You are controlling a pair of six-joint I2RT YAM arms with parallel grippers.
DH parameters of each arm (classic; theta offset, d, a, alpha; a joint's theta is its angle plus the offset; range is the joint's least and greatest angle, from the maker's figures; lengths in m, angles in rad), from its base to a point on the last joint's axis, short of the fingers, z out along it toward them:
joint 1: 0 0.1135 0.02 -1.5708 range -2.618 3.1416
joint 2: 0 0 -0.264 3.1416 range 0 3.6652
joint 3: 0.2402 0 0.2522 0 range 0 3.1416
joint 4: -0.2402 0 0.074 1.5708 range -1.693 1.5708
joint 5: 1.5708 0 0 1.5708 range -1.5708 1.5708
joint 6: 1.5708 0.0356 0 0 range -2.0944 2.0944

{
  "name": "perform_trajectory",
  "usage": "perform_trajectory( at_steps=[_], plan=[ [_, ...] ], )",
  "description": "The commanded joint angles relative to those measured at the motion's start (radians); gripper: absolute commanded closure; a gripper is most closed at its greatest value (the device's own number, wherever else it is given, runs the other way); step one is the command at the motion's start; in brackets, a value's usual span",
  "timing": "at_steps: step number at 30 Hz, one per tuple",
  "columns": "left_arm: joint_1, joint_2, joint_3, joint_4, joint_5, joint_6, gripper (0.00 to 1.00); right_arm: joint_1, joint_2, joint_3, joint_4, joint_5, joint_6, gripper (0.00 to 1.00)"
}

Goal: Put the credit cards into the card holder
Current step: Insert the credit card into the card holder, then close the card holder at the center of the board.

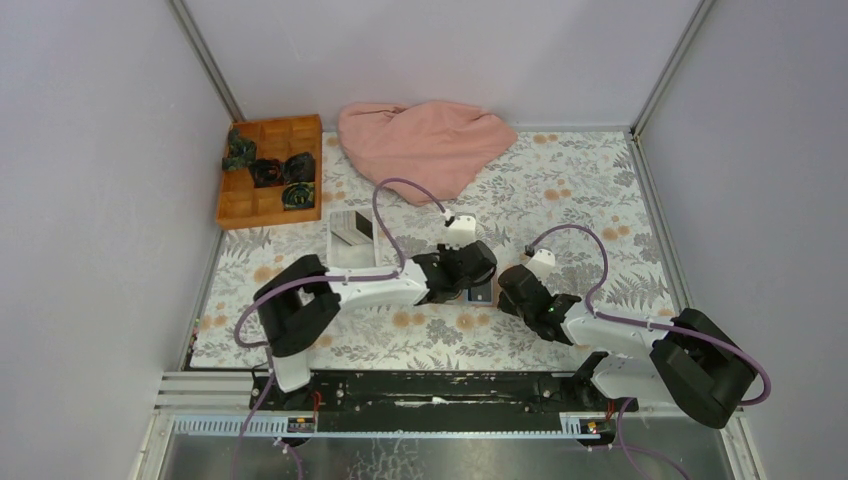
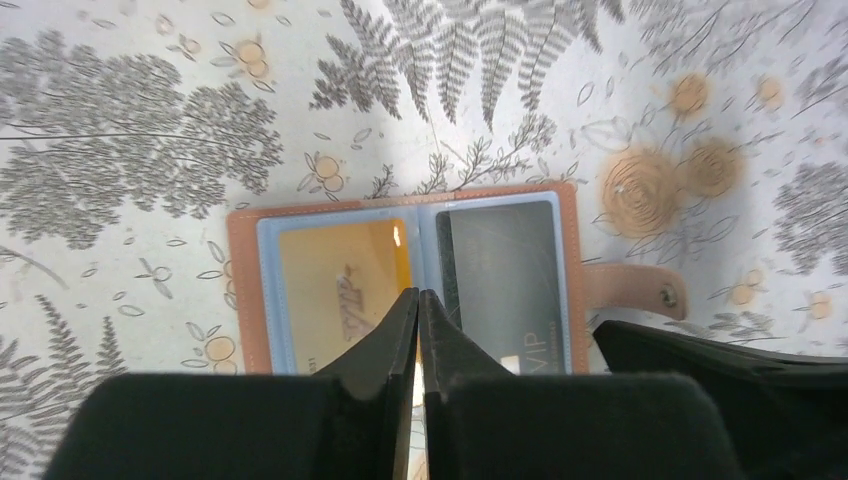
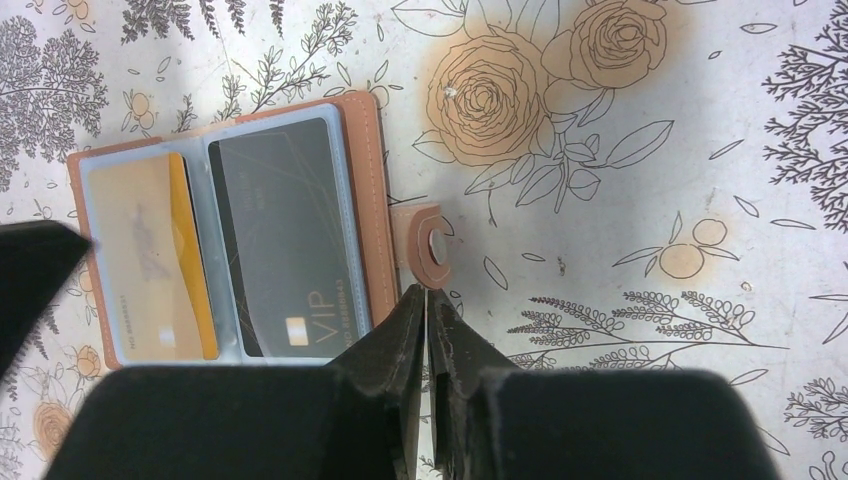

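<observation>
Two cards: we see a gold card (image 2: 340, 275) and a dark grey VIP card (image 2: 497, 270) sleeved in the open card holder (image 2: 410, 245).
Left gripper (image 2: 418, 300): pinched closed, holding nothing, holder's centre fold under its tips.
Right gripper (image 3: 427, 295): jaws together, snap tab (image 3: 428, 245) at its tips.

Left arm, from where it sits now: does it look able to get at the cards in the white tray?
Probably yes. The white tray lies uncovered just beyond the left forearm, cards exposed. The left gripper, shut over the open card holder, would need to swing left and open.
</observation>
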Motion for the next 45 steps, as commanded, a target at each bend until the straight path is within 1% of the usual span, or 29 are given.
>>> perform_trajectory(
  at_steps=[1, 3, 4, 5, 7, 9, 11, 15, 19, 23, 27, 28, 31, 35, 37, 42, 45],
  plan=[
    [-0.007, -0.122, -0.044, -0.001, -0.144, -0.041, 0.87, 0.007, -0.010, 0.036, -0.050, 0.032, -0.028, 0.87],
    [-0.005, -0.186, -0.094, 0.014, -0.199, -0.059, 0.74, 0.007, -0.008, 0.043, -0.052, 0.033, -0.034, 0.85],
    [-0.005, -0.217, -0.122, 0.028, -0.224, -0.064, 0.65, 0.007, -0.008, 0.045, -0.056, 0.033, -0.036, 0.84],
    [-0.005, -0.246, -0.154, 0.048, -0.241, -0.068, 0.54, 0.006, -0.010, 0.048, -0.057, 0.035, -0.039, 0.82],
    [-0.002, -0.295, -0.211, 0.084, -0.258, -0.073, 0.37, 0.007, -0.018, 0.049, -0.062, 0.037, -0.040, 0.79],
    [0.005, -0.321, -0.251, 0.095, -0.264, -0.094, 0.27, 0.007, -0.032, 0.049, -0.067, 0.037, -0.041, 0.77],
    [0.007, -0.334, -0.282, 0.100, -0.259, -0.114, 0.20, 0.006, -0.047, 0.047, -0.071, 0.037, -0.042, 0.75],
    [0.008, -0.370, -0.344, 0.143, -0.238, -0.123, 0.16, 0.007, -0.080, 0.039, -0.083, 0.037, -0.044, 0.72],
    [0.009, -0.415, -0.395, 0.181, -0.225, -0.123, 0.08, 0.007, -0.105, 0.032, -0.078, 0.037, -0.049, 0.70],
    [0.015, -0.425, -0.422, 0.200, -0.195, -0.127, 0.07, 0.007, -0.110, 0.028, -0.060, 0.029, -0.061, 0.65],
    [0.016, -0.423, -0.427, 0.193, -0.173, -0.143, 0.06, 0.007, -0.110, 0.022, -0.044, 0.013, -0.083, 0.56],
    [0.015, -0.431, -0.428, 0.196, -0.170, -0.143, 0.06, 0.007, -0.110, 0.024, -0.048, 0.013, -0.086, 0.55],
    [0.016, -0.476, -0.426, 0.189, -0.192, -0.143, 0.05, 0.006, -0.112, 0.042, -0.077, 0.015, -0.109, 0.54],
    [0.021, -0.557, -0.418, 0.160, -0.262, -0.141, 0.00, 0.008, -0.133, 0.058, -0.099, 0.032, -0.127, 0.53],
    [0.025, -0.573, -0.422, 0.146, -0.276, -0.142, 0.00, 0.007, -0.134, 0.060, -0.099, 0.033, -0.128, 0.53],
    [0.030, -0.535, -0.461, 0.147, -0.221, -0.168, 0.00, 0.008, -0.116, 0.053, -0.082, 0.006, -0.119, 0.52],
    [0.032, -0.508, -0.508, 0.225, -0.175, -0.174, 0.00, 0.007, -0.113, 0.029, -0.043, -0.016, -0.108, 0.52]
  ],
)
